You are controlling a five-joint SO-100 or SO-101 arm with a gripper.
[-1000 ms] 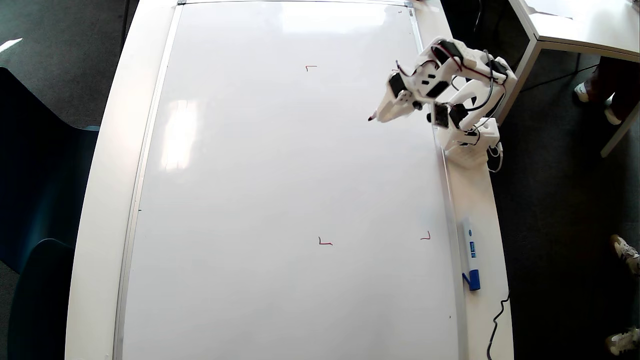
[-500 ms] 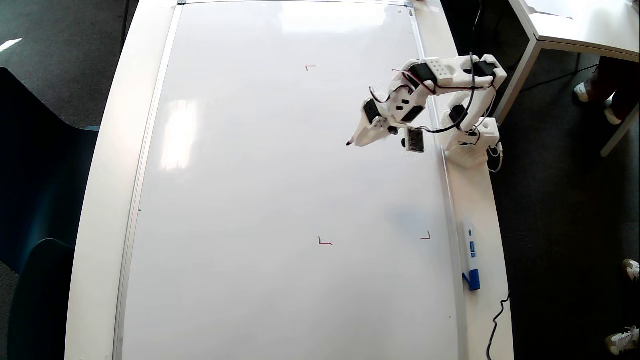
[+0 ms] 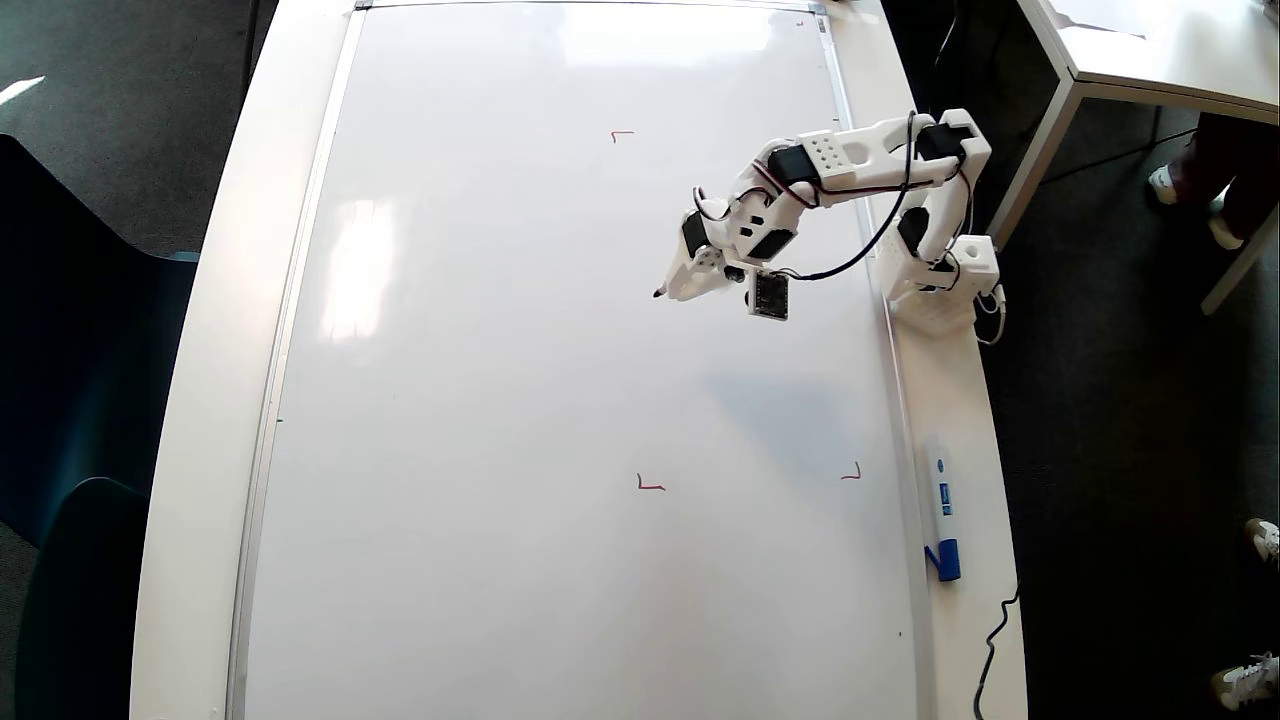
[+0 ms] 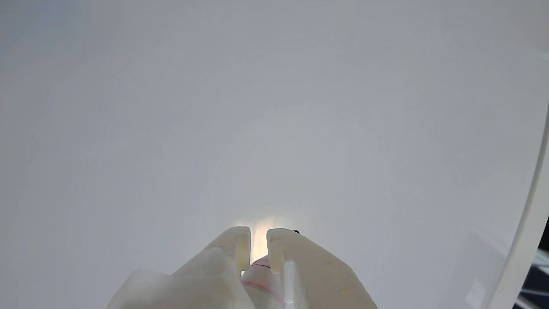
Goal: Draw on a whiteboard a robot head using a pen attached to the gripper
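The white 3D-printed plastic gripper [image 3: 672, 290], clamped on the slim black-tipped pen [image 3: 660, 293], has swung left over the glossy white whiteboard [image 3: 500, 400]; no drawing started.

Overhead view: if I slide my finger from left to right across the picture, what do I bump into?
Dark chair → white table edge → whiteboard → pen → gripper → robot arm's base → another white table.
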